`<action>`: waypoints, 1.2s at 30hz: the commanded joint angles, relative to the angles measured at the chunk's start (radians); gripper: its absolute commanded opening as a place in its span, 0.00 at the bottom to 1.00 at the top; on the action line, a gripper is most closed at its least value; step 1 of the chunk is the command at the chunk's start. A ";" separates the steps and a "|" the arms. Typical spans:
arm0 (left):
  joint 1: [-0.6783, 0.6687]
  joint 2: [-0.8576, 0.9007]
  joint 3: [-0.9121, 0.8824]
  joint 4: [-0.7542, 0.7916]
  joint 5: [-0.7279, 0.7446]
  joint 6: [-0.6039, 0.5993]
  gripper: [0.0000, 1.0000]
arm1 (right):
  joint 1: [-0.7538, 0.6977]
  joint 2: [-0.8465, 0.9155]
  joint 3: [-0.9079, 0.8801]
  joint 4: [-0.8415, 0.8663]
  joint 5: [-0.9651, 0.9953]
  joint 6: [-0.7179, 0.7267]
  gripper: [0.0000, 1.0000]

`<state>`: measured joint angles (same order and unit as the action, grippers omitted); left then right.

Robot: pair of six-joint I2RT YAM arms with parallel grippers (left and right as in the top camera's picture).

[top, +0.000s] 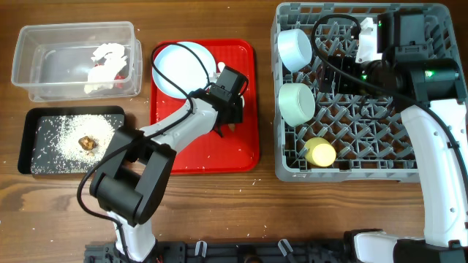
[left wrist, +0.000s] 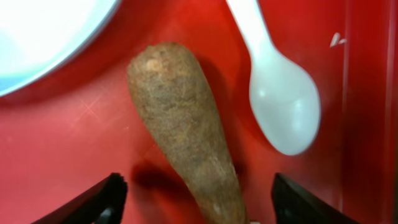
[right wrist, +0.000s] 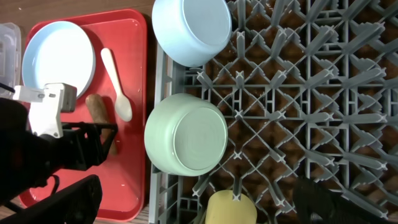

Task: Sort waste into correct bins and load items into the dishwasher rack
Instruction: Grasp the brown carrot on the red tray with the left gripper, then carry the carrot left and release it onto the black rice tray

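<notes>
Brown stick-shaped food piece [left wrist: 183, 130] lies on flat red tray [left wrist: 74, 149], beside white plastic spoon [left wrist: 283, 106]. Left hand [left wrist: 196, 190] wide open astride it, gripping nothing. Right hand [right wrist: 199, 202] open, empty, over grey plastic dishwasher rack [right wrist: 298, 112].

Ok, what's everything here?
Clear plastic tub: one, left
Crumpled white-and-red paper wrapper: one, in tub
Black rectangular tray: one, beside tub
White rice grains: many, black tray
Small brown lump: one, on rice
Flat red tray: one, middle
Pale blue round plate: one, red tray
White plastic spoon: one, red tray
Brown stick-shaped food piece: one, beside spoon
Grey plastic rack: one, right
Whitish bowl, pale green bowl, small yellow cup: one each, rack
Left gripper: open, over food piece
Right gripper: open, over rack
</notes>
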<state>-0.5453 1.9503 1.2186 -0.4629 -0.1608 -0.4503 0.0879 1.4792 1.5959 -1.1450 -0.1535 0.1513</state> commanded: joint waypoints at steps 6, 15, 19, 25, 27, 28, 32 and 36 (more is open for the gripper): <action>0.000 0.027 0.012 0.006 -0.026 -0.010 0.35 | -0.002 0.003 0.005 0.001 -0.012 -0.021 1.00; 0.005 -0.018 0.014 -0.026 -0.073 -0.002 0.04 | -0.002 0.003 0.005 0.034 -0.002 -0.020 1.00; 0.005 -0.114 0.029 -0.108 -0.072 -0.003 0.04 | -0.002 0.003 0.005 0.034 -0.002 -0.020 1.00; 0.068 -0.331 0.037 -0.332 -0.114 -0.157 0.04 | -0.002 0.003 0.005 0.034 -0.002 -0.018 1.00; 0.142 -0.393 0.037 -0.410 -0.114 -0.229 0.04 | -0.002 0.003 0.005 0.039 -0.003 -0.018 1.00; 0.177 -0.411 0.037 -0.436 -0.114 -0.249 0.04 | -0.002 0.003 0.005 0.042 0.000 -0.020 1.00; 0.351 -0.433 0.037 -0.499 -0.113 -0.314 0.04 | -0.002 0.003 0.005 0.051 0.003 -0.020 1.00; 0.509 -0.416 0.020 -0.489 -0.114 -0.378 0.04 | -0.002 0.003 0.005 0.054 0.003 -0.018 1.00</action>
<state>-0.1383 1.5269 1.2434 -0.9657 -0.2527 -0.7311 0.0879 1.4792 1.5959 -1.0985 -0.1532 0.1513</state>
